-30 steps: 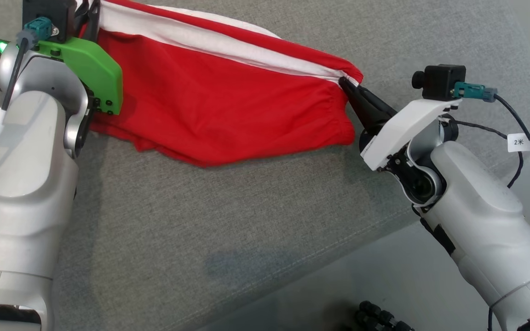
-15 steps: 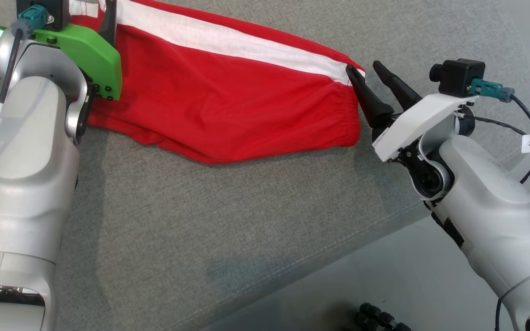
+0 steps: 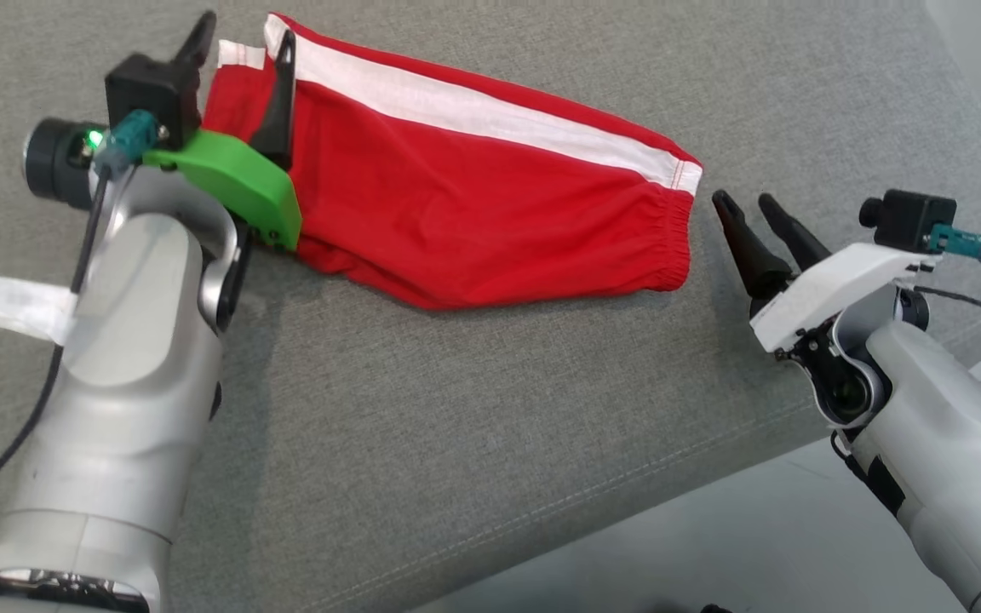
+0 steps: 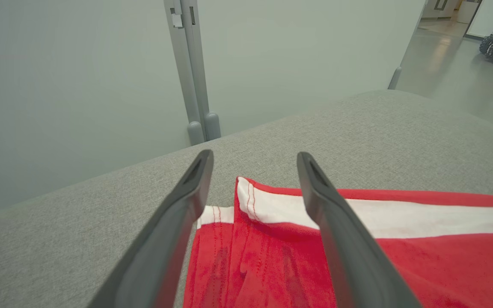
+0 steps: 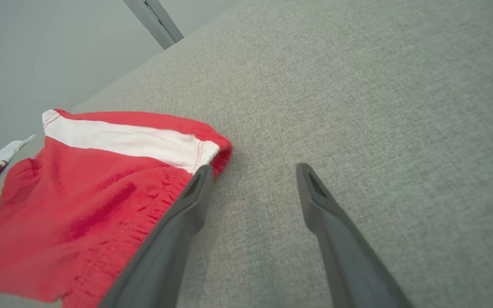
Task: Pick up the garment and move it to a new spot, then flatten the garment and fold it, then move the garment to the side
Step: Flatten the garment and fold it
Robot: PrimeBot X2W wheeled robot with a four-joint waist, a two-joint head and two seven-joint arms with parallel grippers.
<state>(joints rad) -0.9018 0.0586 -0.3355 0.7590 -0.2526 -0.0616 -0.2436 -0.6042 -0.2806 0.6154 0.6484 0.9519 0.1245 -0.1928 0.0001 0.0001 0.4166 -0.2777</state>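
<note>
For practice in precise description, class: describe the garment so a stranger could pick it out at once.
Find the grey cushion under both arms. On its far half, stretching from the left gripper towards the right gripper, lies the garment. Red cloth, a white stripe along the far edge and gathered hem set it apart.

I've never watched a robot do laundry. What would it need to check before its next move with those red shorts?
1. Left gripper open, holding nothing: ok. It stands over the left end of the red shorts.
2. Right gripper open, holding nothing: ok. It sits beside the elastic end, apart from it.
3. Shorts wholly on the grey cushion: ok.
4. Shorts flat: not ok. The near edge is rumpled, and the hem layers at the left end lie offset.
5. How many cloth layers are stacked: cannot tell.
</note>
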